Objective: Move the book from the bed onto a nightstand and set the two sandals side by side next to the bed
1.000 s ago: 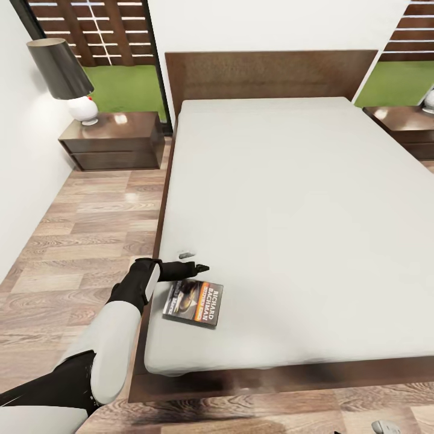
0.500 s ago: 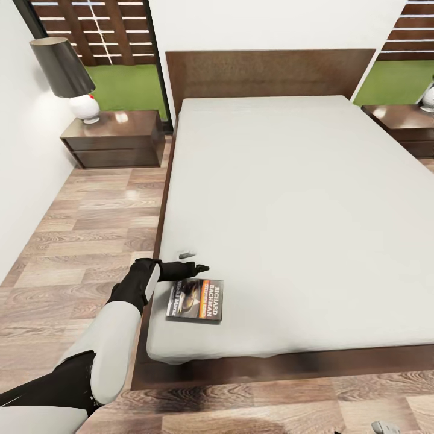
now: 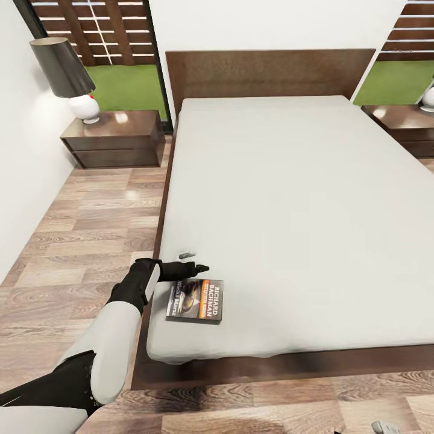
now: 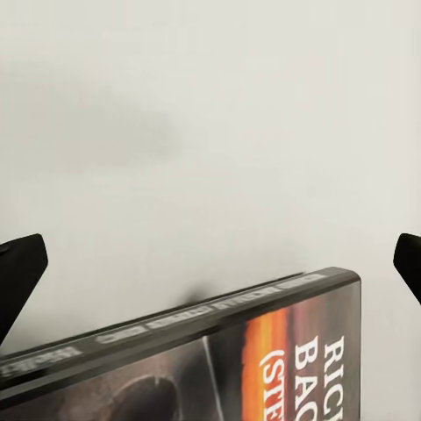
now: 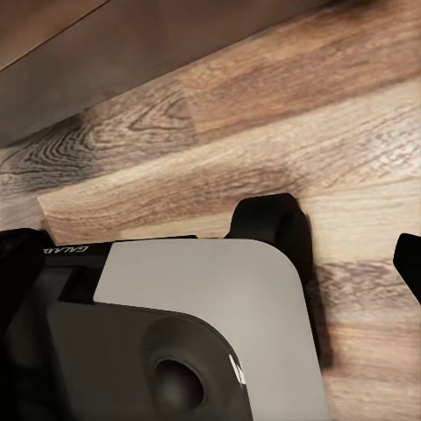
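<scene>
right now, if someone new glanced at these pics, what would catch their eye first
The big bed with its plain grey mattress dominates the room. Near its left front corner lies the book, orange-red on dark, with the left gripper open just beyond it. A black-shaded lamp stands on the nightstand at far left.

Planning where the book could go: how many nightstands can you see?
2. One nightstand stands left of the bed, carrying a lamp; the other is right of the bed, cut off by the picture's edge.
</scene>
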Robot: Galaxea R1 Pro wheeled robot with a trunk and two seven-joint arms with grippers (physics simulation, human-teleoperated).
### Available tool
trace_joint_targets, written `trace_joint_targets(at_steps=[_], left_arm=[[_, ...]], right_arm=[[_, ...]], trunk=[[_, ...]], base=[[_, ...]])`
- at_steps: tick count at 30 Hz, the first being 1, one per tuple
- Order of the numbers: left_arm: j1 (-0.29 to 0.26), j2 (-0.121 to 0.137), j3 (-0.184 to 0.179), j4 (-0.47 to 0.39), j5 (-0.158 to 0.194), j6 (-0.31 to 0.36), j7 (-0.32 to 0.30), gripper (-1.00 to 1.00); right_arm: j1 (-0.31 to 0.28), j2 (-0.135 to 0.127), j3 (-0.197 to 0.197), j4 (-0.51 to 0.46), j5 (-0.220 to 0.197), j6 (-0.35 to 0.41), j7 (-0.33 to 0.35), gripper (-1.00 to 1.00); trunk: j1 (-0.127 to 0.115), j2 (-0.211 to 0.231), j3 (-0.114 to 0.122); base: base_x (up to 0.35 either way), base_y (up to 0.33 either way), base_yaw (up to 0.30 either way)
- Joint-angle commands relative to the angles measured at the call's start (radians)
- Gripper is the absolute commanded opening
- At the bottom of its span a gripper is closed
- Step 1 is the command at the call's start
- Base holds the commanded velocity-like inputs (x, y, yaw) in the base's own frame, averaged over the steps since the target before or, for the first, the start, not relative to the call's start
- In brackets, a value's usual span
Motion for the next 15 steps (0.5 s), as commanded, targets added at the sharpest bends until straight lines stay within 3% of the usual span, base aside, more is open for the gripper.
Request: trace_joint_targets(at_steps=[1,8,15], left_arm=[[-0.001,-0.002,0.008,-0.001,-0.014,0.006,-0.008,1.0],[-0.001,-0.002,0.008,-0.001,-0.014,0.006,-0.008,1.0],[-0.001,-0.002,0.008,-0.001,-0.014,0.006,-0.008,1.0]], right_arm=[[0.0,0.0,0.008,0.0,-0.006,-0.004,0.002,1.0],[0.0,0.0,0.008,0.0,-0.006,-0.004,0.003,1.0],[0.0,0.0,0.008,0.0,-0.006,-0.004,0.004,1.0]], trunk=[[0.0,0.0,-0.001],[0.0,0.0,-0.001],[0.0,0.0,-0.001]], base=[[0.0,0.0,0.0],[0.0,-0.001,0.0],[0.0,-0.121,0.0]])
